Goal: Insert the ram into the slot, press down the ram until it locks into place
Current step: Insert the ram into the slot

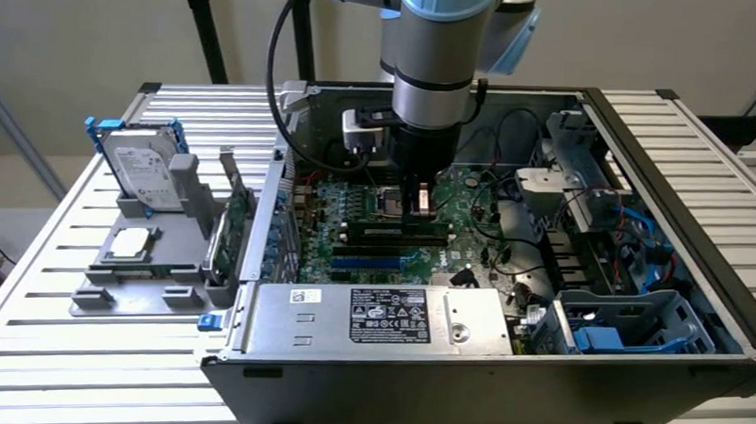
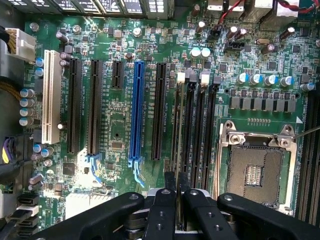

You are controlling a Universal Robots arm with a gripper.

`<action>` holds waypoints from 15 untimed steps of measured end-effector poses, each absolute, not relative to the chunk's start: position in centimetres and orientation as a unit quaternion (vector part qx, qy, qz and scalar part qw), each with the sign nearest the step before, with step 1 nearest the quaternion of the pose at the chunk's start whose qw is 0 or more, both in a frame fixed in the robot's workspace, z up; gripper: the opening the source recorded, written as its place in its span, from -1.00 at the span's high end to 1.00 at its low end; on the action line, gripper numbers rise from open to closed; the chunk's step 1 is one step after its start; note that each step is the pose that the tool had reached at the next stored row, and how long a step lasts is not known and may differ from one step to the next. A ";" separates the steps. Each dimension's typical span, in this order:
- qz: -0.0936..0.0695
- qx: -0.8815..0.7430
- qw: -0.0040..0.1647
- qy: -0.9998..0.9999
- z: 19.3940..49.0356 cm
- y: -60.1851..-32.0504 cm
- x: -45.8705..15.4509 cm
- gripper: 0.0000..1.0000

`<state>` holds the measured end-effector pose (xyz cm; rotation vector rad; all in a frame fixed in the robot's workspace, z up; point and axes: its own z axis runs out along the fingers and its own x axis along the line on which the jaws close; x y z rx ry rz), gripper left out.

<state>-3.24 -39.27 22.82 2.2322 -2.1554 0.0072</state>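
My gripper (image 1: 416, 209) reaches straight down into the open computer case (image 1: 682, 286) over the green motherboard (image 2: 120, 135). In the wrist view its black fingers (image 2: 170, 185) stand close together, shut on the ram (image 2: 178, 125), which I see edge-on as a thin line. The exterior view shows the ram (image 1: 398, 233) as a green stick with dark chips, lying level along its black slot (image 1: 379, 245). That slot (image 2: 181, 80), with a white end clip, is the memory socket closest to the long black expansion sockets. Whether the clips have locked I cannot tell.
A bright blue socket (image 2: 136, 110) and an open CPU socket (image 2: 255, 172) flank the memory sockets. The power supply (image 1: 375, 316) closes the case's near side. Loose cables (image 1: 530, 254) and a drive cage (image 1: 634, 321) crowd the exterior view's right. A hard drive (image 1: 143, 168) stands outside.
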 end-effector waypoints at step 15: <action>0.004 0.717 0.017 -0.696 22.7 -39.3 -3.5 0.73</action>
